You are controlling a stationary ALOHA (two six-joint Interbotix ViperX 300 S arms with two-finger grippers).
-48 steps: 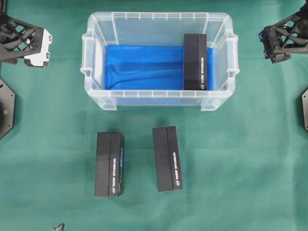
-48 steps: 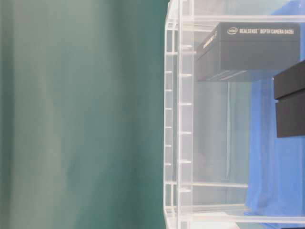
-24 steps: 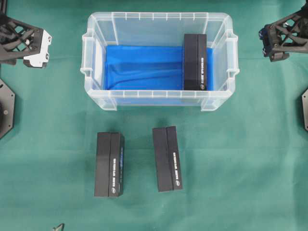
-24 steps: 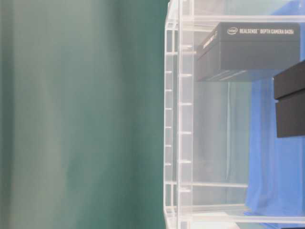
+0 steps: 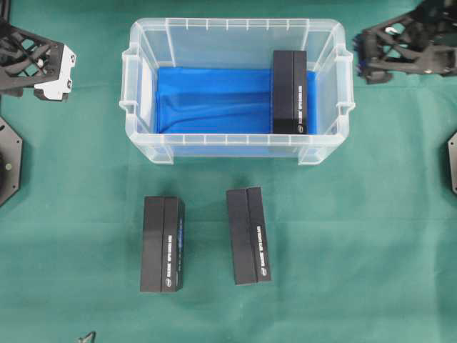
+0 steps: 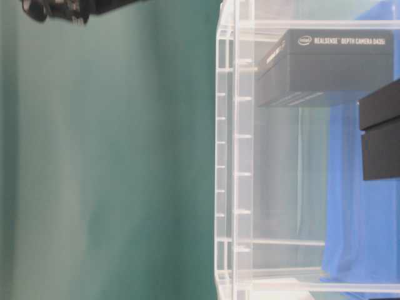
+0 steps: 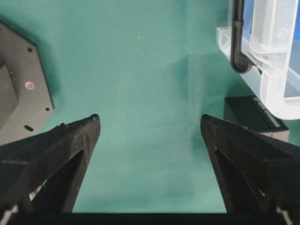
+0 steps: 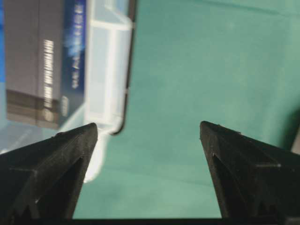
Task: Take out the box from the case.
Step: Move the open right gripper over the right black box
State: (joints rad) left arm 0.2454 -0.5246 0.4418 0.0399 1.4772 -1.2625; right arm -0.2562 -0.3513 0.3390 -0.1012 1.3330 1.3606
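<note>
Both jaws stand spread wide and hold nothing. The right gripper (image 8: 149, 129) hangs over the green cloth (image 5: 371, 236) just beside the right rim of the case (image 5: 235, 24). The left gripper (image 7: 150, 123) hangs well left of it. The box (image 5: 289, 92) lies inside the case, at its right end, on the blue liner (image 5: 211, 100). Two similar boxes (image 5: 163, 244) lie on the cloth in front of the case.
</note>
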